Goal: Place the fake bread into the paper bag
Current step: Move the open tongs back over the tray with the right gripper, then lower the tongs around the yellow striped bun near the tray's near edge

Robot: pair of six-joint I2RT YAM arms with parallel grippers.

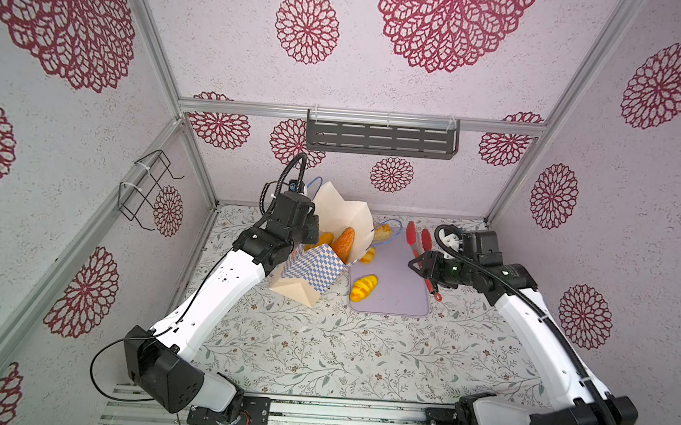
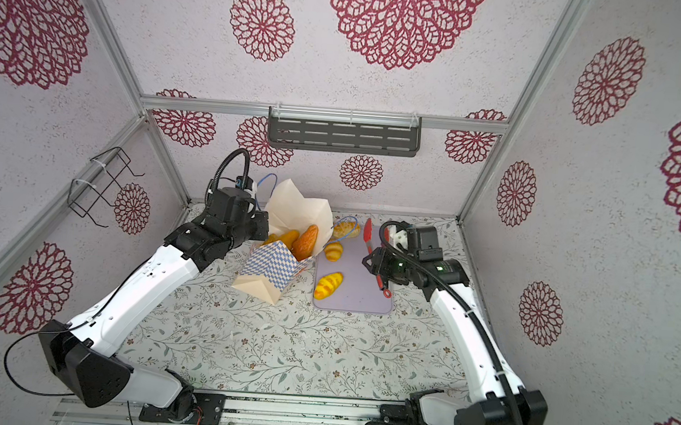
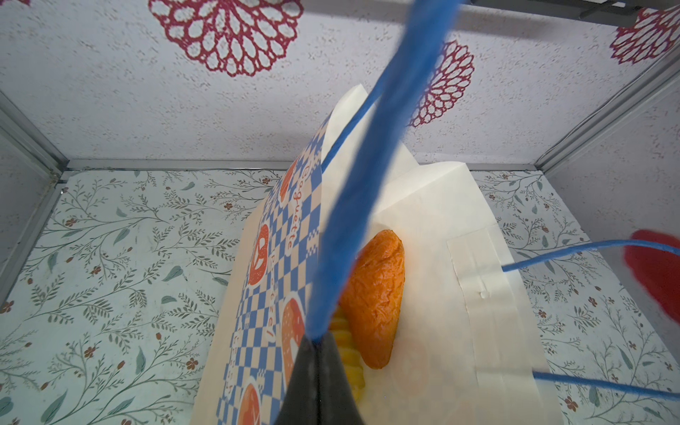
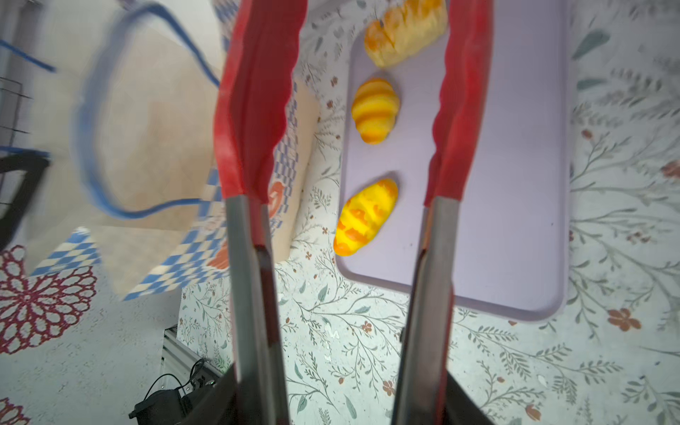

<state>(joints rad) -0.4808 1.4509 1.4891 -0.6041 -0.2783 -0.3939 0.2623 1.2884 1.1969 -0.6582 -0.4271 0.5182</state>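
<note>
**Bag handle clenched, tongs grasped over the tray**

The left gripper (image 3: pixel 317 347) is clenched on a blue cord handle (image 3: pixel 368 165) of the paper bag (image 3: pixel 441 265), whose open mouth lies just beside those jaws. The red tongs (image 4: pixel 254 110) are grasped by the right gripper (image 1: pixel 423 265), with their tips apart and nothing between them.

Beneath both, a leaf-printed table (image 1: pixel 321 351) is seen, enclosed by pale walls (image 1: pixel 227 49) with crimson rosettes.

The fake bread (image 4: pixel 366 217) is glossy, yellow to orange-brown.

- **In the bag:** two pieces are seen, an orange-brown loaf (image 1: pixel 344 243) and a ridged yellow piece (image 1: pixel 325 237).
- **On the lilac tray (image 1: pixel 403 291):** three are laid between the right jaws and the bag, a scored roll (image 1: pixel 364 287), a croissant (image 1: pixel 368 255) and a pale loaf (image 1: pixel 382 232).
</note>
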